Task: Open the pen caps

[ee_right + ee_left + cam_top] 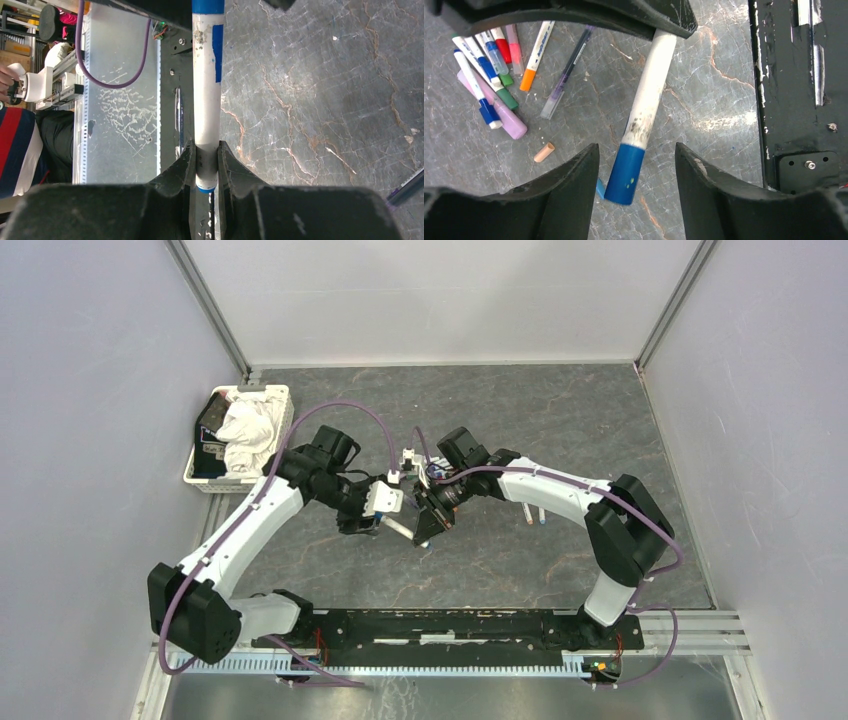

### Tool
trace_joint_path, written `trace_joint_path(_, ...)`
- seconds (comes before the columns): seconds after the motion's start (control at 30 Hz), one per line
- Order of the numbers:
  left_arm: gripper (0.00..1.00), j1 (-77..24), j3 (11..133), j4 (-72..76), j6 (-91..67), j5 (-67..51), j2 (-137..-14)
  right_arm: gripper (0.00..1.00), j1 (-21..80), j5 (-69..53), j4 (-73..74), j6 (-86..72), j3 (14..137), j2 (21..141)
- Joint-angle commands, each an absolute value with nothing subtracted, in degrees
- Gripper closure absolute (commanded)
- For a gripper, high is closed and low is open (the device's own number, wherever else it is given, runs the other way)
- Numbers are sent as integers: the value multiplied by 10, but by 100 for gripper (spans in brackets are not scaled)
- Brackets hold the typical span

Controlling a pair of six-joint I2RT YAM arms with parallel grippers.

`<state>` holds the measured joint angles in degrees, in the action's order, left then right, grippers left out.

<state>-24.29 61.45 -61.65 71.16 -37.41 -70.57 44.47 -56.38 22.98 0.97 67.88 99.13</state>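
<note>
The right claw (205, 160) is clamped on the tail of the white marker (207, 100), holding it above the middle of the tabletop (714, 85). The left claw (636, 162) is open, a jaw on either side of the blue cap (625, 172), gaps showing. I'd close squarely on the cap alone, clear of the barrel, then pull straight along the marker. Other pens (489, 75) lie heaped nearby.

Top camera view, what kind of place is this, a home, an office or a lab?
Probably a robotics lab test cell: left arm and right arm bolted to a black rail, plain walls on metal posts boxing in the table, loose pens as practice props.
</note>
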Motion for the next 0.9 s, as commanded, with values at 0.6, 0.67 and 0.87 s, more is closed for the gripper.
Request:
trace_joint_path(0.6, 98, -279, 590, -578, 693, -349, -672, 54, 457, -637, 25, -170, 685, 1007)
trace_joint_path(0.67, 98, -279, 593, -576, 678, -372, -671, 52, 460, -643, -51, -224, 679, 1014)
trace_joint_path(0.87, 98, -279, 592, -571, 650, -389, -667, 61, 469, -646, -85, -259, 683, 1032)
